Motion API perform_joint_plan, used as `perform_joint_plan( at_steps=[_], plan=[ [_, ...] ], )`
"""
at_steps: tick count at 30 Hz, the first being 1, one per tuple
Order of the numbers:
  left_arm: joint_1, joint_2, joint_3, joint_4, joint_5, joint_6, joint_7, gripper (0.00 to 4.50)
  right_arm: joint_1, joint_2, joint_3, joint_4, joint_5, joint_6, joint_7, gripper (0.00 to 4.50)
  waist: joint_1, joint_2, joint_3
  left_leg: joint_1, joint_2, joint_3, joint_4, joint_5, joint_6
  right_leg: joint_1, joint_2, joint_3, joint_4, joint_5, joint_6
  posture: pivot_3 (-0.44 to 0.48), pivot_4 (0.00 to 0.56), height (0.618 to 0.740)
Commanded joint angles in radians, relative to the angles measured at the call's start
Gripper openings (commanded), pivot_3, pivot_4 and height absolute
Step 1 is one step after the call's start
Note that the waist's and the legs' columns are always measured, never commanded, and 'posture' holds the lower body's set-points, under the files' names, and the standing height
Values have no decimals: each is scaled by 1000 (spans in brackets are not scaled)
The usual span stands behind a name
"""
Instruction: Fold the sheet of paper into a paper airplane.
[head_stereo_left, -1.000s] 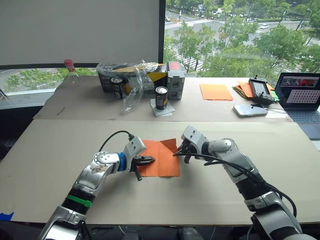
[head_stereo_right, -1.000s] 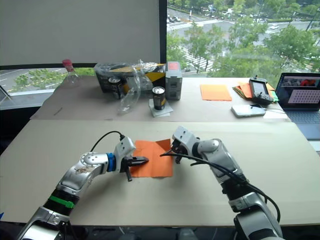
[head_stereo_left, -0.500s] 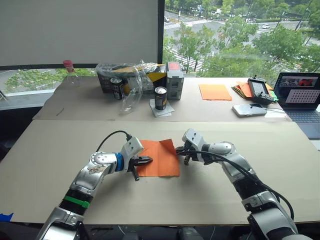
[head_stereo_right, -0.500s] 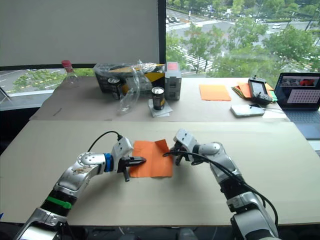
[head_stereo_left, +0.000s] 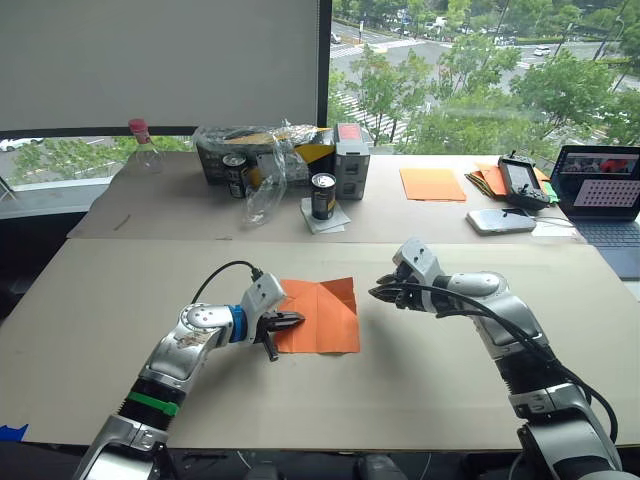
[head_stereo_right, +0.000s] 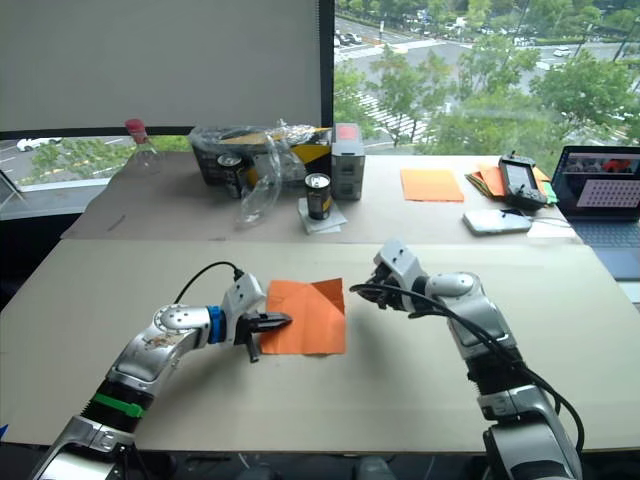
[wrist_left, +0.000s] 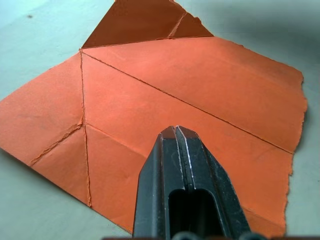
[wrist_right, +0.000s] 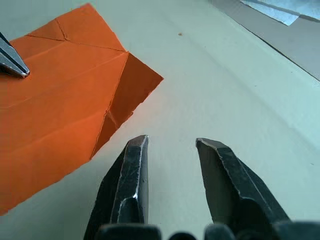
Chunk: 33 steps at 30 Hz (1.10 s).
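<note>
The sheet of paper (head_stereo_left: 322, 318) lies flat on the near table, bright orange and crossed by creases. Its far right corner (wrist_right: 134, 80) is bent up into a darker flap. My left gripper (head_stereo_left: 294, 321) is shut, its tips pressing down on the sheet's left part (wrist_left: 175, 131). My right gripper (head_stereo_left: 383, 291) hovers just right of the sheet, open with nothing between its fingers (wrist_right: 136, 150), a short way from the bent corner. The paper airplane is not formed; the sheet is mostly flat.
On the far table stand two cans (head_stereo_left: 322, 195), a box with a plastic bag (head_stereo_left: 270, 150), a bottle (head_stereo_left: 140, 140), a paler orange sheet (head_stereo_left: 432, 183), a stack of papers (head_stereo_left: 487, 178), a controller (head_stereo_left: 522, 178), a phone (head_stereo_left: 500, 220) and a laptop (head_stereo_left: 608, 195).
My right gripper has let go of the sheet's far right corner and drawn away to the right. The corner flap is now bent up. The left gripper has stayed put.
</note>
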Motion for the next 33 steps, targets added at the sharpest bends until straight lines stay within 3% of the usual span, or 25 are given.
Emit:
perform_joint_plan(
  at_steps=[1, 14, 17, 23, 33],
  plan=[
    [-6, -4, 7, -13, -1, -15, -9, 0, 29, 20, -32, -64, 71, 94, -13, 2942, 0, 0, 0, 0, 0, 0, 0, 0, 0, 0, 0, 0, 0, 0, 0, 0, 150, 732],
    [-14, -5, 7, -3, 14, -27, -11, 0, -28, 132, -42, 71, 167, 175, -62, 2942, -1, 0, 0, 0, 0, 0, 0, 0, 0, 0, 0, 0, 0, 0, 0, 0, 150, 732],
    [-10, -5, 9, -5, 20, -31, -5, 0, -52, 160, -57, 125, 183, 195, -80, 2173, -1, 0, 0, 0, 0, 0, 0, 0, 0, 0, 0, 0, 0, 0, 0, 0, 150, 732],
    [2, -6, 11, -14, 23, -33, 2, 0, -71, 173, -80, 130, 253, 264, -46, 91, -1, 0, 0, 0, 0, 0, 0, 0, 0, 0, 0, 0, 0, 0, 0, 0, 150, 732],
    [47, -8, 6, -58, 23, -27, 12, 0, -118, 218, -154, 150, 380, 461, -80, 91, -3, 0, 0, 0, 0, 0, 0, 0, 0, 0, 0, 0, 0, 0, 0, 0, 150, 732]
  ],
)
